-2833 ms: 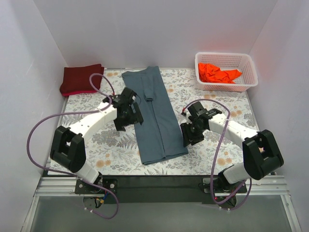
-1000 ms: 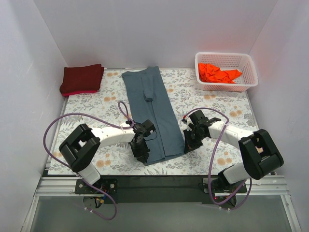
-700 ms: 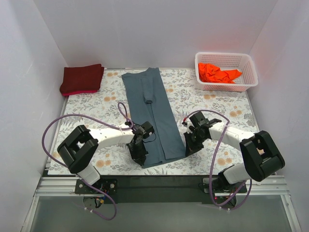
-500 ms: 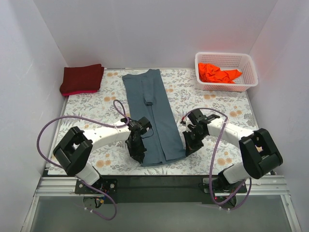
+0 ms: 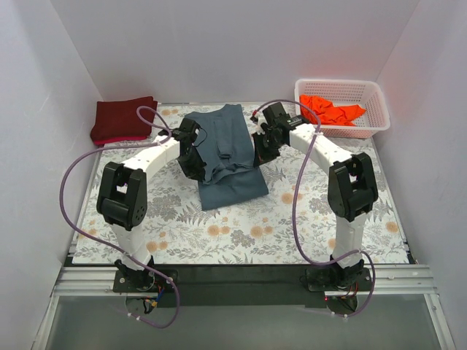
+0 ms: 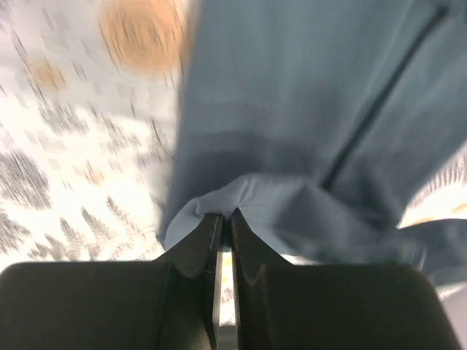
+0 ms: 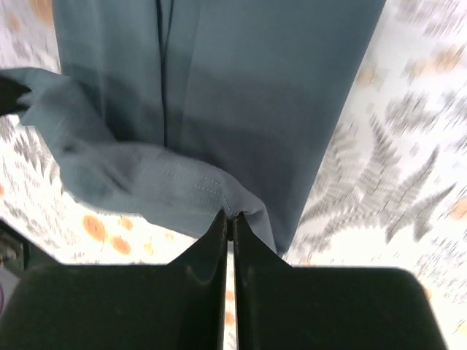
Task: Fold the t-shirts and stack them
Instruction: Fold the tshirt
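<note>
Desk (image 5: 292, 226) under a white cover printed with grey ferns and orange flowers, seen from above and carrying every item. Slate blue-grey cotton t-shirt (image 5: 228, 149), folded into a long narrow strip, lies in the middle of the far half of the desk, its length running far to near. Its far end and its nearest visible part rest flat, while the hem edge is raised above the strip and sags between the two holding points. White plastic lattice basket (image 5: 343, 130) stands at the far right corner, well apart from the strip. Dark maroon t-shirt (image 5: 122, 120), folded into a flat rectangle, sits at the far left corner. Bright orange t-shirt (image 5: 328, 111) lies crumpled inside the basket. Left pincer (image 5: 198, 169) is clenched on the raised hem at the strip's left edge; in the left wrist view (image 6: 225, 216) a bunched corner of blue-grey cloth (image 6: 292, 131) is pinched between its black tips. Right pincer (image 5: 260, 155) is likewise clenched on the stitched hem at the right edge, shown close in the right wrist view (image 7: 229, 216) with the cloth (image 7: 241, 73) hanging beneath it. Both wrist views are blurred.
</note>
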{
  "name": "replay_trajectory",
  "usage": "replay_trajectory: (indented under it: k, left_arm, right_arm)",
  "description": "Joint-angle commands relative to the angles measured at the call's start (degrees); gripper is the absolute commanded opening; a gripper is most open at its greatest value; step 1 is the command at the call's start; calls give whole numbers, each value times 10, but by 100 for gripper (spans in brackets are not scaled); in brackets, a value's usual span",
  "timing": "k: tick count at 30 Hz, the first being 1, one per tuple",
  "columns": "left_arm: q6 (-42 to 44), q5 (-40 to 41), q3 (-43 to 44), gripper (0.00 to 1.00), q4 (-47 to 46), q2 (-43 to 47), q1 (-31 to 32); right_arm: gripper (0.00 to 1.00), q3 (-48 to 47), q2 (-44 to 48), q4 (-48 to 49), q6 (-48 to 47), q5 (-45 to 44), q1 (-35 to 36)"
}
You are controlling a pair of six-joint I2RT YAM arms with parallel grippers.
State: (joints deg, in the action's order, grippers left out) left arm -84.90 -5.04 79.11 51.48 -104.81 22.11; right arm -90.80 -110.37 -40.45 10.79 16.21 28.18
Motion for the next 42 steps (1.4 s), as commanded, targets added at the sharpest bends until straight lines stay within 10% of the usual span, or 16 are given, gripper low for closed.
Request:
replay_trajectory:
  k: [1, 34, 42]
  left_arm:
    - [47, 39, 39, 0, -21, -15, -20]
    - [91, 117, 44, 0, -242, -101, -73]
    - [107, 100, 45, 58, -241, -56, -73]
  right_arm:
    - [1, -80, -39, -6, -18, -10, -11]
    - [1, -162, -174, 146, -32, -21, -49]
    - [45, -169, -141, 145, -27, -14, -46]
